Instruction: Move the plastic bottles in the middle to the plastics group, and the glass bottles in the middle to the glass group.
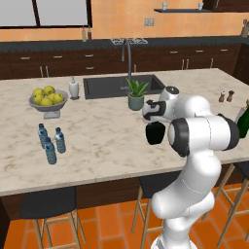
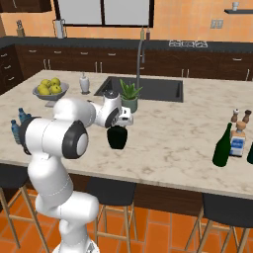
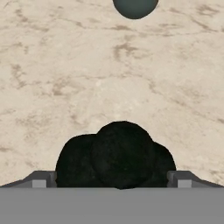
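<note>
I can read no text, brand or number anywhere; the blue labels on the small water bottles (image 1: 50,142) near my worktop's left edge are too blurred.

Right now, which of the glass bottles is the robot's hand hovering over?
The squat black flask in the middle of the counter: the open gripper sits directly above it. The taller green bottle stands far off near the counter's right end.

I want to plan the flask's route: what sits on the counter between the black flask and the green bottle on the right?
In the right base view, nothing: bare marble counter runs from the black flask to the green bottle.
</note>
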You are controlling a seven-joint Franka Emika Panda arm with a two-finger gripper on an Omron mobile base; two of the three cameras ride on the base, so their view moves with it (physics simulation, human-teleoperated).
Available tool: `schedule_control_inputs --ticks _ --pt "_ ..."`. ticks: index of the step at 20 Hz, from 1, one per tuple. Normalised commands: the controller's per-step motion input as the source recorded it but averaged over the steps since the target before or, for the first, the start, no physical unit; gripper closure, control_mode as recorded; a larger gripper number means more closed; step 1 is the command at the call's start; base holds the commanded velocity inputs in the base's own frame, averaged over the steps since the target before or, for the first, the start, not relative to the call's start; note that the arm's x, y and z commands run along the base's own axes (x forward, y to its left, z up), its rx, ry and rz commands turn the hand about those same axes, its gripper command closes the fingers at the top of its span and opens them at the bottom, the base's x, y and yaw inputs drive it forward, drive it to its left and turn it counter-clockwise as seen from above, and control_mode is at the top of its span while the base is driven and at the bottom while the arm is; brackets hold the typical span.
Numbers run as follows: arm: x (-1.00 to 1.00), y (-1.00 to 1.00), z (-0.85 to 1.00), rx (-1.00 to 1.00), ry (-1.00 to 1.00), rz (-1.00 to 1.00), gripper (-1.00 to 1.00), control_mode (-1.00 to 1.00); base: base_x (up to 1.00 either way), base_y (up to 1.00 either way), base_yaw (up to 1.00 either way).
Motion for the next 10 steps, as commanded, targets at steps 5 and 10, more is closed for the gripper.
schedule_control_inputs --ticks 5,10 --pt "0.05 0.0 0.03 0.0 -0.03 0.0 -1.0 -1.0 0.0 0.0 0.0" --pt "0.01 0.0 0.08 0.0 -0.06 0.0 -1.0 -1.0 0.0 0.0 0.0"
